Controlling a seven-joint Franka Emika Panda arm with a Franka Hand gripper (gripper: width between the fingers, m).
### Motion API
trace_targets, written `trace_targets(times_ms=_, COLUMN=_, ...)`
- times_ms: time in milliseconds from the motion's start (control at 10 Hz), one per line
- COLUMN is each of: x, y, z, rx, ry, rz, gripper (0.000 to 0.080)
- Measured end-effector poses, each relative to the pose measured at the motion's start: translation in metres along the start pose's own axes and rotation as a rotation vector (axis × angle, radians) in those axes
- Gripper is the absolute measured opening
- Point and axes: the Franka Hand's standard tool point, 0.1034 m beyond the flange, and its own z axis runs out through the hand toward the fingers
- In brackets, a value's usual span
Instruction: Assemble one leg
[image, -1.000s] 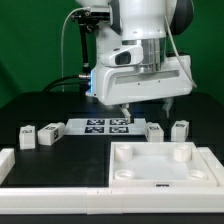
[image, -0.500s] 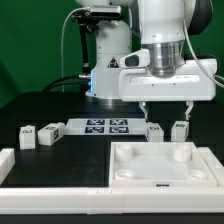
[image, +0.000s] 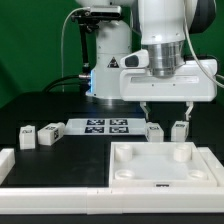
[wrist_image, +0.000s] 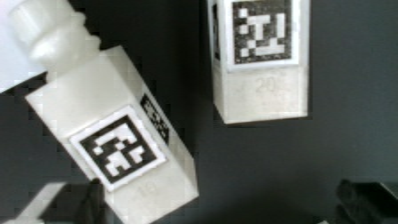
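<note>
The pincer (image: 168, 108) has swung away from above the marker board (image: 105, 126) and now moves slowly, spread wide and empty. The leg (image: 155, 130) lies just below it, beside a second leg (image: 180, 129), so a descent to grasp looks due.

The leg (wrist_image: 111, 110) looks like white plastic, dull and a bit grainy, not shiny. The tag (wrist_image: 121, 150) on it looks like printed paper, flat black and white. The second leg (wrist_image: 260, 95) has the same dull white skin and the same kind of tag. The table (image: 40, 105) is black and matt, with no shine. The big white panel (image: 160, 172) on the near right looks like smooth plastic with a soft sheen. The marker board (image: 72, 128) is flat and smooth, white with black print. The robot arm (image: 165, 30) has a glossy white shell that catches the light. The gripper's (image: 168, 112) fingers (wrist_image: 50, 205) look pale and dull. The back wall (image: 30, 40) is green and matt.
</note>
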Motion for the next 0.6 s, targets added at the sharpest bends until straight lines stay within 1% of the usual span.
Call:
trace_targets(times_ms=100, x=-0.008, y=0.007, z=0.002, rx=-0.025, ry=-0.116, rz=-0.028, gripper=0.0649)
trace_targets(times_ms=200, x=-0.010, y=0.004, z=-0.001, rx=-0.035, ry=-0.213, rz=-0.016, gripper=0.0649)
trace_targets(times_ms=300, x=-0.010, y=0.000, z=-0.005, rx=-0.041, ry=-0.264, rz=-0.018, gripper=0.0649)
trace_targets(times_ms=400, x=-0.017, y=0.000, z=-0.008, rx=-0.051, ry=-0.365, rz=-0.025, gripper=0.0649)
trace_targets(times_ms=600, x=-0.022, y=-0.003, z=-0.010, rx=-0.060, ry=-0.545, rz=-0.020, gripper=0.0649)
